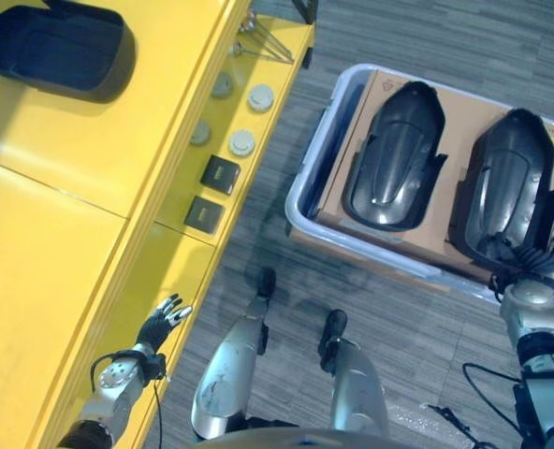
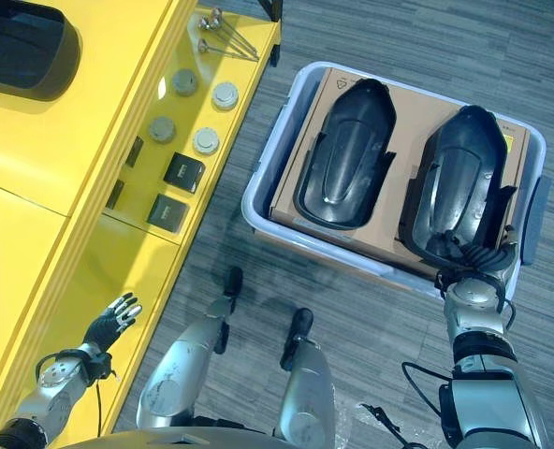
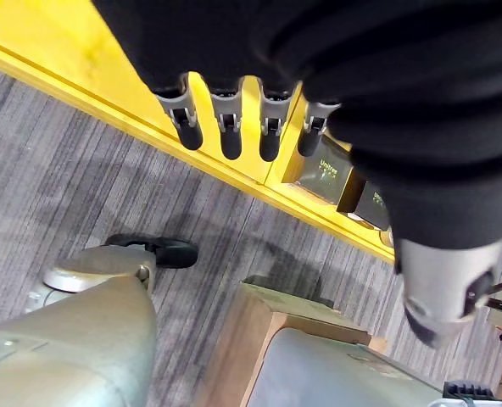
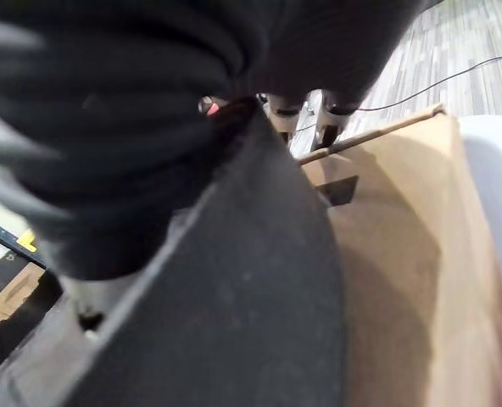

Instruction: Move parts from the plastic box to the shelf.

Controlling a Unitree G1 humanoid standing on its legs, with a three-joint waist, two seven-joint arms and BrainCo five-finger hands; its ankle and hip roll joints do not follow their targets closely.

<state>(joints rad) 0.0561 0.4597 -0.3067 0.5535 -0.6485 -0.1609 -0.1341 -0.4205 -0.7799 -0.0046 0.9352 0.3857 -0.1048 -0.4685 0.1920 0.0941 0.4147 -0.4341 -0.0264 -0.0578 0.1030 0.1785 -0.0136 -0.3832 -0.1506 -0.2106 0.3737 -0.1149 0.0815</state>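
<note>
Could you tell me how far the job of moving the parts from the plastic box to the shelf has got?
One black part already lies on the yellow shelf. Two more sit on cardboard in the plastic box: the right hand is on the near end of the right part; its grip is just closing. The other part is untouched. The left hand hovers open by the shelf.

Straight-fingered robot hand (image 3: pixel 234 110) over yellow shelf (image 3: pixel 81 59)

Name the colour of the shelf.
Bright yellow shelf, clearest in the left eye view.

Yellow shelf (image 1: pixel 90 159) carries one black part (image 1: pixel 57 47) — plastic box (image 1: pixel 307 178) sits on a cardboard box.
</note>
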